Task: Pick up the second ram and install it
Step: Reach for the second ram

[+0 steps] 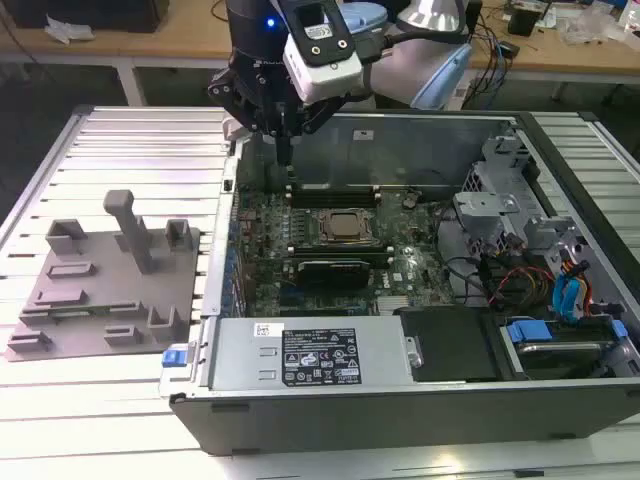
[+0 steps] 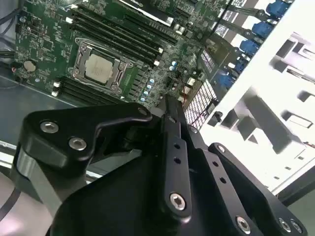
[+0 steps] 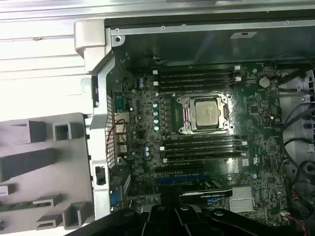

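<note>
Second ram (image 3: 18, 205) not in gripper (image 1: 285, 152): fingers pressed together, nothing seen between. Gripper hangs over rear corner of case (image 1: 420, 135). Ram lies on grey fixture (image 3: 44, 162) beside case, one end frame-cut, chips indistinct.

Open case (image 1: 400, 420) gives a clear drop straight onto the motherboard (image 1: 265, 222). Power supply (image 1: 320, 355) walls off the near side; drive cage (image 1: 490, 215) and cables (image 1: 500, 275) clutter the exterior view's right. Gripper (image 1: 284, 148) hangs in free air by the far wall.
</note>
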You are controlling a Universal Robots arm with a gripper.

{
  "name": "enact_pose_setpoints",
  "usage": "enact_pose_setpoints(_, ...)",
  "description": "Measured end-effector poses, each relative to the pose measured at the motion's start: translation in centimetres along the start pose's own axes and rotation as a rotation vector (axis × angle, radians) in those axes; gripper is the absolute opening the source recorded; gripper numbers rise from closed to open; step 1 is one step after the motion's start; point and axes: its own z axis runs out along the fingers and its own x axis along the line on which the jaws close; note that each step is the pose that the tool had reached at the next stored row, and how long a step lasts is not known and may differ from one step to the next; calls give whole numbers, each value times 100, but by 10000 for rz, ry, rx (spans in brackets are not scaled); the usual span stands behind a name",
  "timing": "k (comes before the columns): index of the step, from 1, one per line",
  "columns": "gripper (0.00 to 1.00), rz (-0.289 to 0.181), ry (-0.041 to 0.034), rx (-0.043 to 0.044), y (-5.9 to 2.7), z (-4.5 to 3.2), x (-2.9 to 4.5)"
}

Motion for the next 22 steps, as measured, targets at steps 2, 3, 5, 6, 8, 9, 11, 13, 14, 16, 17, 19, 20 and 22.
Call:
enact_pose_setpoints(2, 8, 1, 0, 0, -9, -4, 121)
enact_pose_setpoints(3, 8, 1, -2, -1, -20, -7, 267)
enact_pose_setpoints(5, 8, 0, -2, 0, -31, -10, 441)
enact_pose_setpoints(6, 8, -1, -2, 0, -33, -11, 478)
enact_pose_setpoints(8, 8, 0, -2, 0, -46, -12, 653)
enact_pose_setpoints(9, 8, 0, -2, 0, -51, -12, 722)
enact_pose_setpoints(11, 8, 1, -1, 1, -57, -7, 800)
enact_pose_setpoints(13, 8, -2, -2, -1, -63, -2, 871)
enact_pose_setpoints(14, 8, 1, -2, 0, -67, 1, 928)
enact_pose_setpoints(16, 8, -1, -2, 0, -74, 7, 1012)
enact_pose_setpoints(17, 8, 1, -3, -1, -83, 13, 1132)
enact_pose_setpoints(19, 8, -2, -2, 0, -94, 21, 1271)
enact_pose_setpoints(20, 8, 1, -3, 0, -98, 25, 1326)
enact_pose_setpoints(22, 8, 0, -2, -1, -106, 41, 1419)
